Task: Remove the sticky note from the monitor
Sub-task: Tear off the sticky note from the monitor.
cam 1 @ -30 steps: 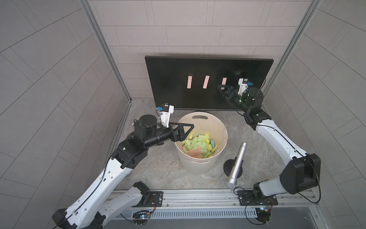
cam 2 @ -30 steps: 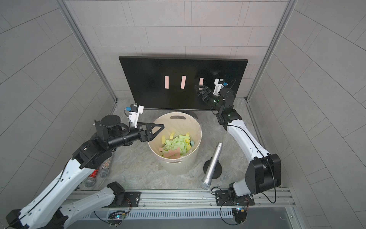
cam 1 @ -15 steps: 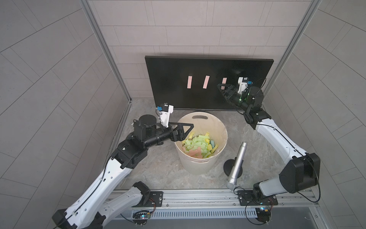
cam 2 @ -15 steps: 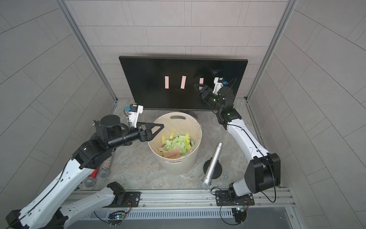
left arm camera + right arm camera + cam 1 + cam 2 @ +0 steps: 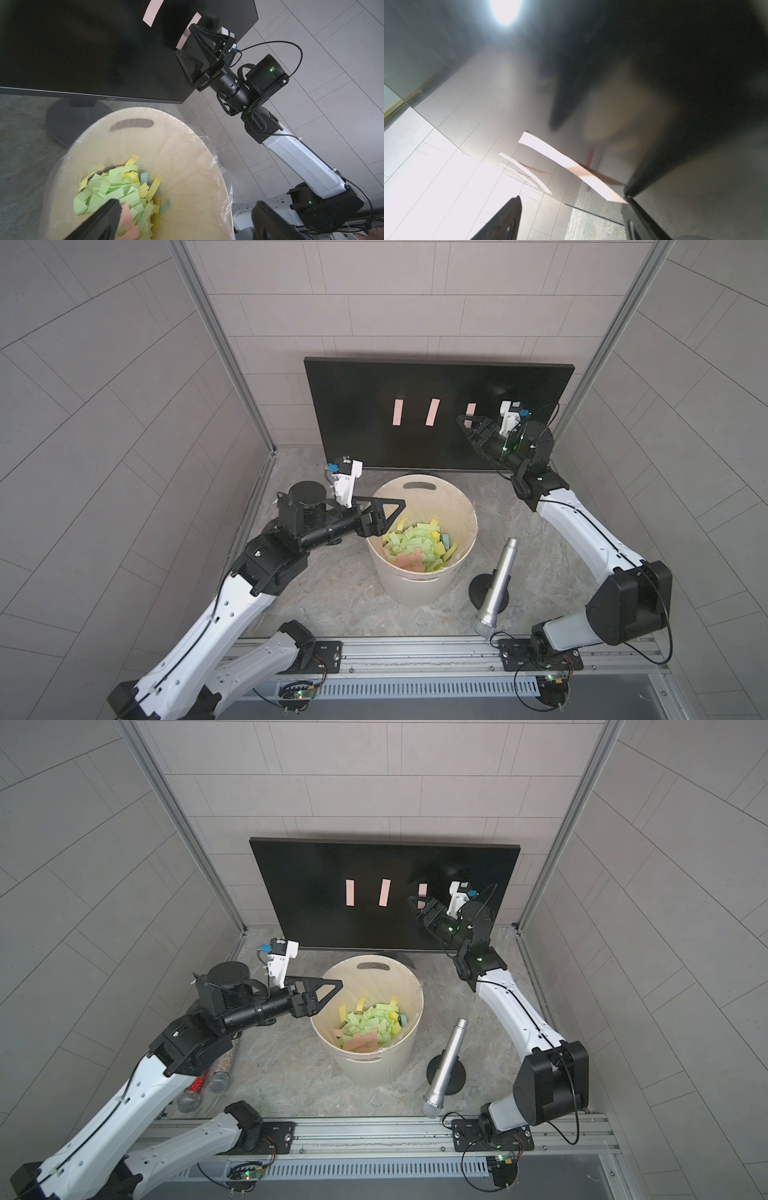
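The right gripper [image 5: 185, 40] is very close to the monitor [image 5: 374, 427]. Its jaws stand apart with the lower part of the pink sticky note [image 5: 471, 408] between them, and as far as I can see nothing is pinched yet. Of the three notes on the screen, this one sits nearest to the monitor's right edge, at about middle height. The left gripper [image 5: 395, 517] hangs in front of the monitor over the cream bucket [image 5: 461, 506], with its jaws fully wide and empty.

The main danger, in my judgement, is a closing on air. The paper is thin, and only its free end curls a little away from the monitor, so the jaws can slide past it or catch only a corner. If only a corner is caught, the pull can tear the strip or let it slip out while the glued part stays on the monitor.

A second danger is the screen itself. One fingertip seems almost to touch it, so pushing further can scratch the monitor or rock it backward on its round foot. A pull straight away from the monitor also strains the glue all at once, while a peeling pull along the strip seems safer
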